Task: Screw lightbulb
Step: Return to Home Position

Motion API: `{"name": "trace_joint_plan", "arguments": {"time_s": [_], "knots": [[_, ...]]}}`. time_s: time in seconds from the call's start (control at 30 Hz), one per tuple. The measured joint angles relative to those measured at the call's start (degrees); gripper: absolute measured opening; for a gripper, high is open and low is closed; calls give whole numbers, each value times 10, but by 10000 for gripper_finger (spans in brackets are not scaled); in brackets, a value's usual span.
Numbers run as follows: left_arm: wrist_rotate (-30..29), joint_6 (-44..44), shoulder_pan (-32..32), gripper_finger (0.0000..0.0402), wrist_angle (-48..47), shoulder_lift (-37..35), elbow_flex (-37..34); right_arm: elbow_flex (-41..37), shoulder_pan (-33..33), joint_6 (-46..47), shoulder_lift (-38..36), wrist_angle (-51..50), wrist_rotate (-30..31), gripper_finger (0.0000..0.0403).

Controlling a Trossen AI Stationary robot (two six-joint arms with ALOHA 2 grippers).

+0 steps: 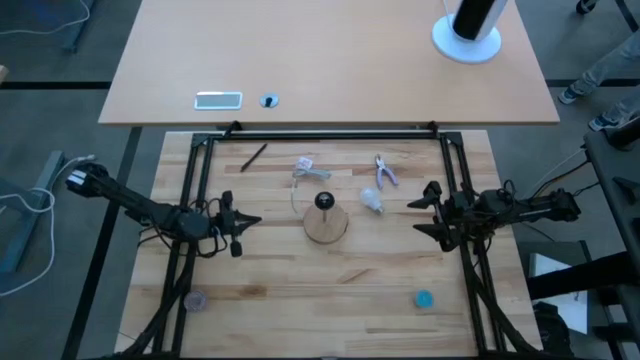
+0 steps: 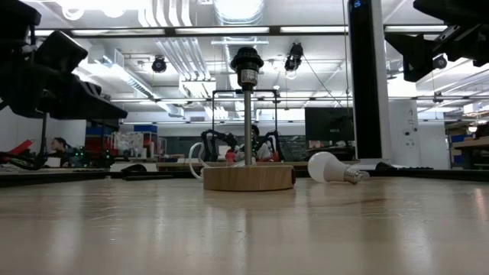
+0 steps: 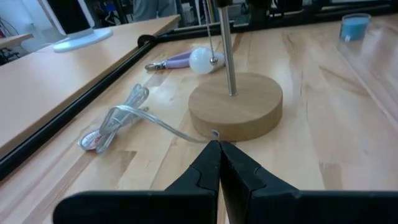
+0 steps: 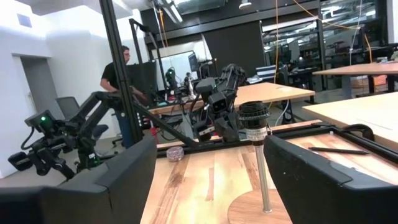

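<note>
— Which step is this?

— Parking, by my reading. My left gripper (image 1: 250, 221) hangs on one side of the round wooden lamp (image 1: 326, 228), my right gripper (image 1: 418, 212) on the other, neither touching it.

— And the bulb?

— The small white frosted lightbulb (image 1: 372, 201) lies on its side on the table (image 1: 300, 300), just beside the lamp on my right arm's side. The black socket (image 2: 247, 59) atop the lamp's stem is empty.

— Fingers?

— Left ones pressed tip to tip, nothing between. Right fingers (image 4: 124, 177) spread wide, holding nothing.

— Next?

— If the screwing is wanted, my right gripper sits nearer: drop over the glass, close gently, stand the lightbulb base-down on the socket, twist. Left steadies the lamp.
</note>
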Motion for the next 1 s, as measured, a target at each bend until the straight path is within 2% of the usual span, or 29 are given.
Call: {"name": "trace_joint_plan", "arguments": {"time_s": [0.33, 0.73, 1.0], "knots": [[0, 0, 0, 0, 0, 26, 0, 0, 0, 0, 0, 0, 0, 307], [0, 0, 0, 0, -1, 50, 0, 1, 0, 0, 0, 0, 0, 293], [0, 0, 0, 0, 0, 64, 0, 1, 0, 0, 0, 0, 0, 306]]}}
